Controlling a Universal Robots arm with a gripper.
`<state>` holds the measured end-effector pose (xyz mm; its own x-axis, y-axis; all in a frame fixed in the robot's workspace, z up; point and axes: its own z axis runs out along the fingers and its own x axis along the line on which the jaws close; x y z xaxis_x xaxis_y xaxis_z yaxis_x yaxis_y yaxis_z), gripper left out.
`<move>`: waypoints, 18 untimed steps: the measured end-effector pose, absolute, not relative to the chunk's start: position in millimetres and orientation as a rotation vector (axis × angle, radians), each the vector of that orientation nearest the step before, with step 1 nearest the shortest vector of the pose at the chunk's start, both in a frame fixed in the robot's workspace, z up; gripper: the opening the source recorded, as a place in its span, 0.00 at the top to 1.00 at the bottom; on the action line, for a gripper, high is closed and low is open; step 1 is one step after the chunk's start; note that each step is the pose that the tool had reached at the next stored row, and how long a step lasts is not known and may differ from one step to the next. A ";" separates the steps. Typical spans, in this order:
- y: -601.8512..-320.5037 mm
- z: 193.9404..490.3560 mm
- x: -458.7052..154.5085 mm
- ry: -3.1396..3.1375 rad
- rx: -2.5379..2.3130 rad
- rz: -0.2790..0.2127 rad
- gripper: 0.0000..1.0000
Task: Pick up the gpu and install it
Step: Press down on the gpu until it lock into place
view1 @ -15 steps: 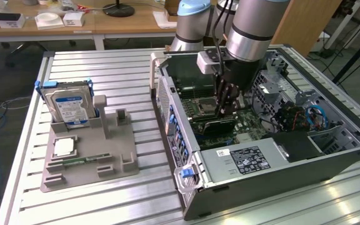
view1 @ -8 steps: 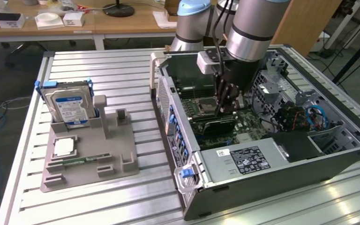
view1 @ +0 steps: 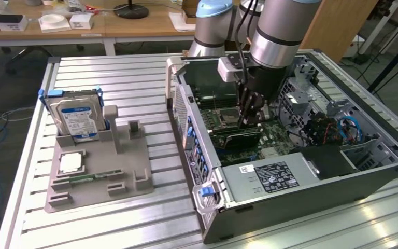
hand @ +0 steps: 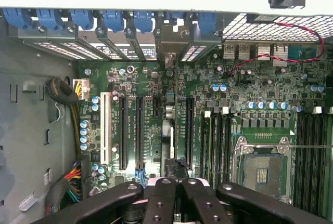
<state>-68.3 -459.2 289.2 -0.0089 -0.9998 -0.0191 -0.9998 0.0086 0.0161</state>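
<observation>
The gpu (view1: 237, 137) stands on edge inside the open computer case (view1: 185, 111), low on the motherboard (hand: 250, 89). In the wrist view the gpu (hand: 170, 130) is a thin edge-on strip running along an expansion slot. Its silver bracket (hand: 166, 52) sits at the case's rear slot openings. My gripper (view1: 252, 120) reaches down into the case with its fingertips right at the card's top edge. Seen from the wrist, my gripper (hand: 178, 182) is shut, fingers (hand: 161, 200) together in line with the card. I cannot tell whether they pinch the card or only rest on it.
A grey fixture (view1: 99, 176) on the slatted metal table (view1: 116, 72) holds an upright hard drive (view1: 74, 116), a square chip (view1: 71, 162) and a narrow memory stick (view1: 91, 176). A power supply (view1: 275, 176) fills the case's near end. The CPU socket (hand: 263, 167) and blue slot clips (hand: 112, 18) lie near the card.
</observation>
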 end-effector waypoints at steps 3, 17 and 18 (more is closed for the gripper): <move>-459.2 289.1 -68.3 2.229 -2.210 0.039 0.89; -460.1 264.8 -70.6 2.229 -2.210 0.039 0.89; -460.1 263.4 -70.6 2.229 -2.210 0.039 0.89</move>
